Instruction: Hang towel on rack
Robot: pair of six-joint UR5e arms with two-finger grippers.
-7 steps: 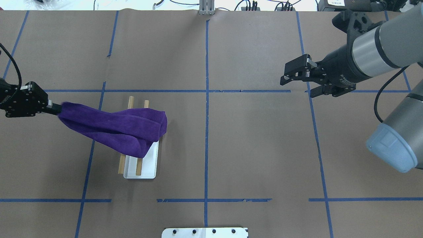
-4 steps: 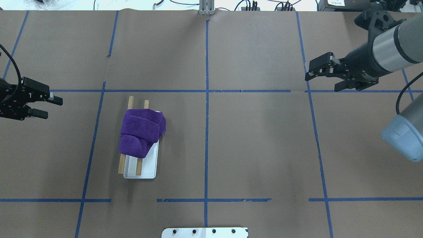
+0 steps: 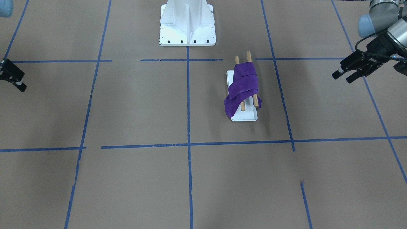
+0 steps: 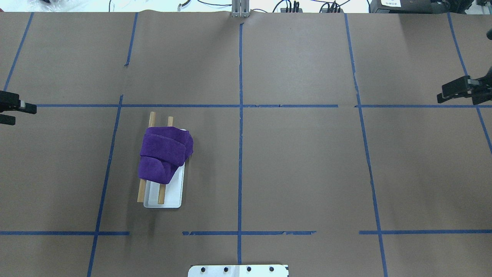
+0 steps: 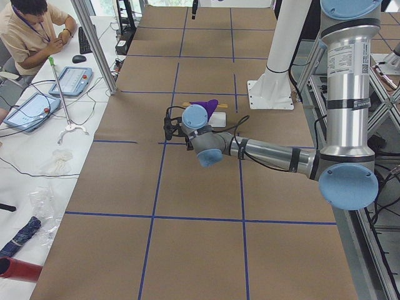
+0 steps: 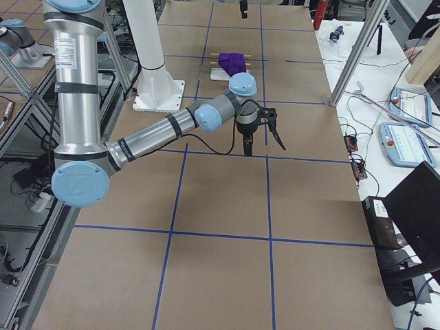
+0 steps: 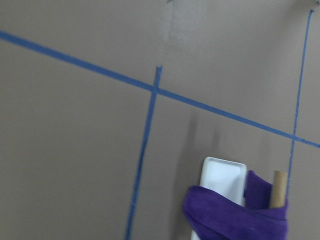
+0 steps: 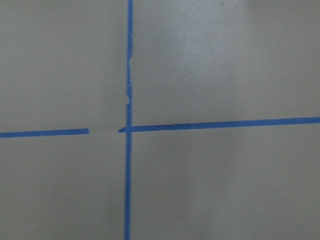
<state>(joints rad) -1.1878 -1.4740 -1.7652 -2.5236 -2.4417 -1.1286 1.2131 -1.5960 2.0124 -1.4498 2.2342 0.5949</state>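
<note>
The purple towel (image 4: pixel 165 154) lies draped over the rack's two wooden rods (image 4: pixel 152 119), above the rack's white base (image 4: pixel 172 196). It also shows in the front view (image 3: pixel 243 84) and in the left wrist view (image 7: pixel 235 215), with the base (image 7: pixel 222 175) beside it. My left gripper (image 4: pixel 19 114) is open and empty at the table's far left edge, well apart from the rack; it shows in the front view (image 3: pixel 341 78) too. My right gripper (image 4: pixel 457 96) is open and empty at the far right edge, also seen in the right side view (image 6: pixel 265 141).
The large white bolted pedestal (image 3: pixel 187 22) stands at the robot's side of the table, its edge showing in the overhead view (image 4: pixel 238 270). Blue tape lines (image 4: pixel 240 115) cross the brown table cover. An operator (image 5: pixel 37 31) sits beyond the far side.
A second ago my left gripper held the towel stretched leftward off the rack. It let go, the towel dropped onto the rods, and both arms drew back to the table's outer edges.
</note>
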